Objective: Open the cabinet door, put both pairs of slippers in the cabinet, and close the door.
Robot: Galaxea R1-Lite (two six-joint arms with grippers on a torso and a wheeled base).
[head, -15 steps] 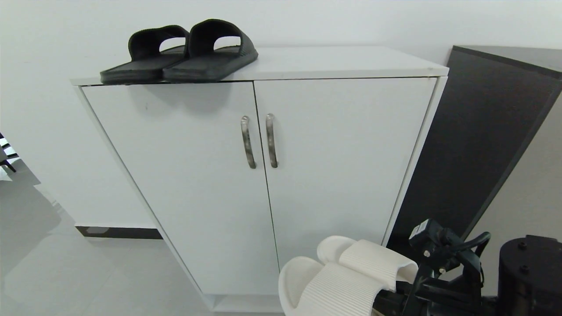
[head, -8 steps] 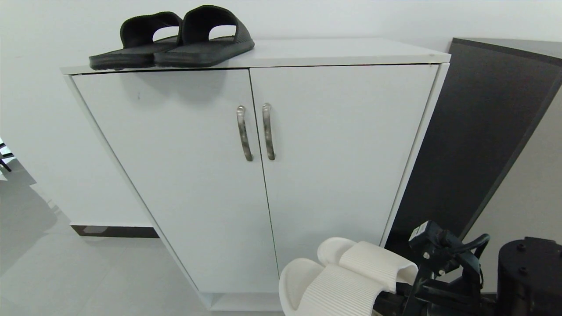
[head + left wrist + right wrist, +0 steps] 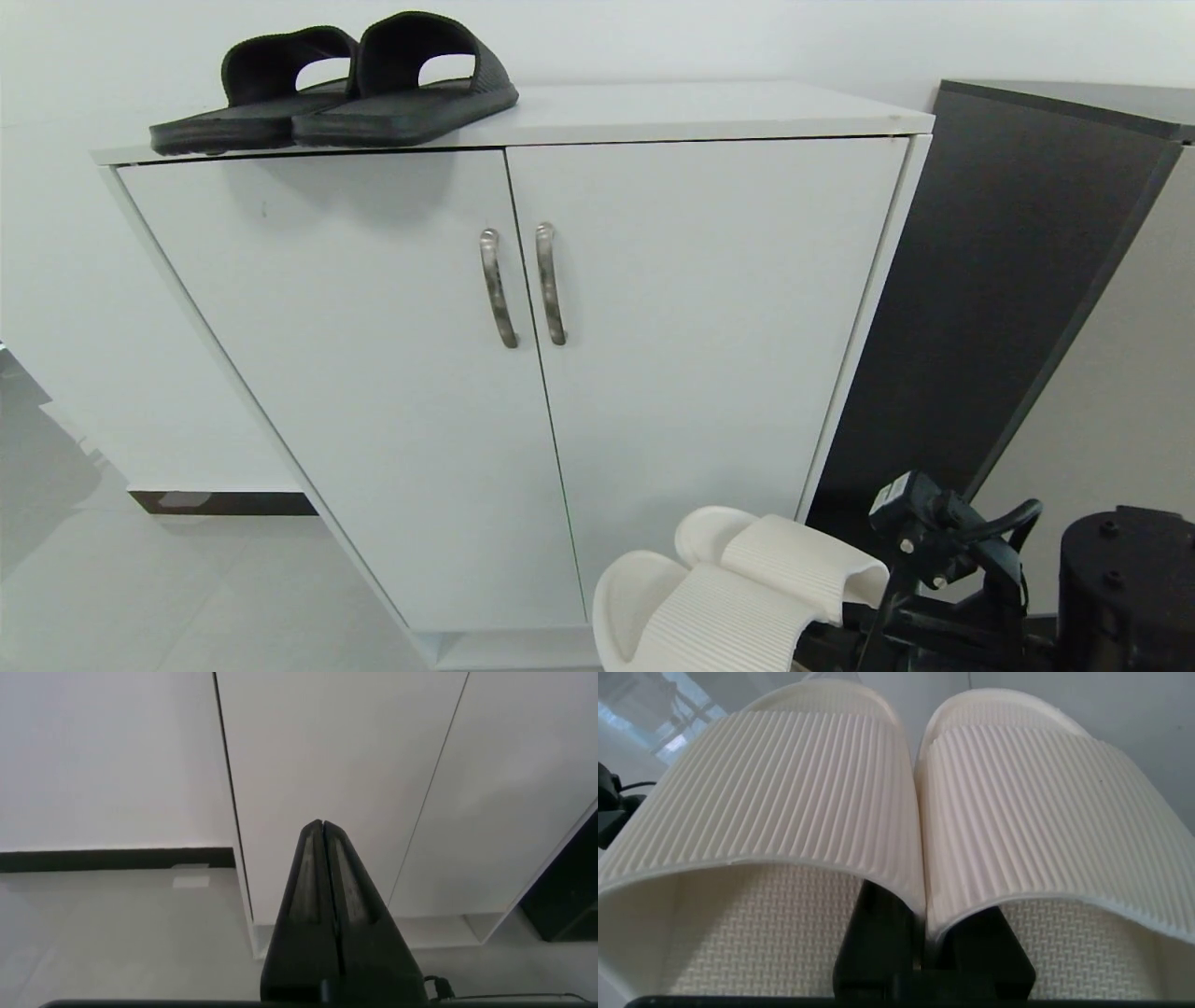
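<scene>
Cabinet [image 3: 700, 107]: white, two doors, left door [image 3: 355, 373] and right door [image 3: 709, 327] both closed flush, so the inside is blocked off. A tall dark panel [image 3: 1008, 280] stands just beside the cabinet's right side. A dark skirting strip [image 3: 224, 502] runs along the wall on the cabinet's left, low down.

White slippers [image 3: 738, 588]: held as a pair low in front of the right door, near the cabinet's bottom right corner and not touching it. Right claw [image 3: 920, 929]: fingers go in under the ribbed straps where the two slippers meet, pinching the inner strap walls together. The slippers sit side by side, toes toward the cabinet.

Black slippers [image 3: 336, 89]: on the cabinet top, left end, side by side and touching, with the soles overhanging the front edge above the left door.

Left claw [image 3: 323, 835]: fingers pressed tight together with nothing between them, hanging low and pointed at the bottom of the cabinet front, apart from it.

Two metal handles [image 3: 498, 289] [image 3: 551, 285]: vertical, either side of the door seam, upper half, nothing touching them.
</scene>
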